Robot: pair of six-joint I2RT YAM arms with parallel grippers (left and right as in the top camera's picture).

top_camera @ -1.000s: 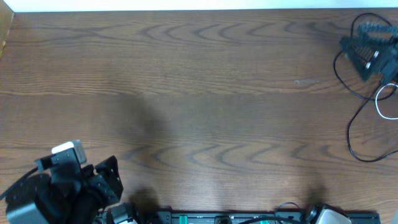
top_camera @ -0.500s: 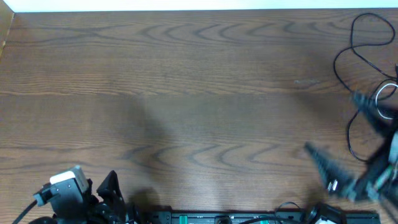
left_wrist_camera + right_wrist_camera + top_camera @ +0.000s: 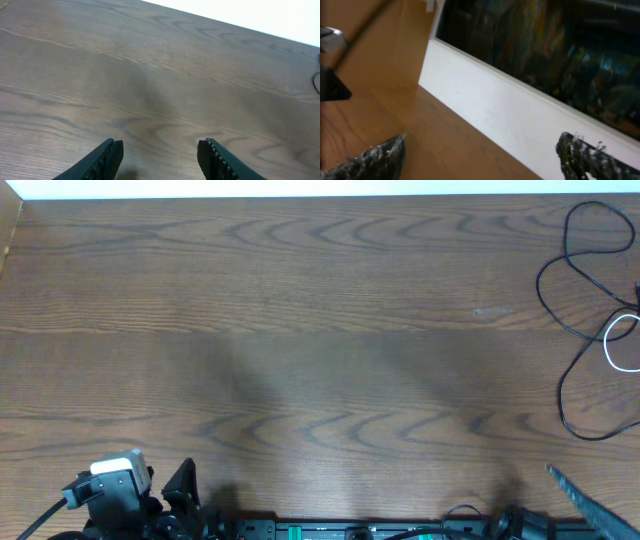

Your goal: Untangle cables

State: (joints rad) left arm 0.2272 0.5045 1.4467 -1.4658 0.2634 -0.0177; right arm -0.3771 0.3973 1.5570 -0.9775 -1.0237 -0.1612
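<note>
A thin black cable (image 3: 560, 402) lies in loose loops at the table's far right, and a white cable (image 3: 607, 345) curls in a small ring beside it, partly cut off by the frame edge. Neither gripper touches them. My right gripper (image 3: 480, 152) is open with nothing between its fingers; in the overhead view one blurred finger (image 3: 578, 493) shows at the near right edge. My left gripper (image 3: 161, 150) is open over bare wood, and its arm (image 3: 110, 492) sits at the near left corner. A sliver of black cable (image 3: 317, 83) shows at the right edge of the left wrist view.
A black rail with green parts (image 3: 380, 531) runs along the near edge. A white strip (image 3: 300, 188) borders the far edge. The right wrist view looks past the table edge at a white ledge (image 3: 495, 105) and a dark panel above it.
My right arm has swung from over the cables at the far right back to the near right edge. The left arm has drawn back a little toward the near edge.
</note>
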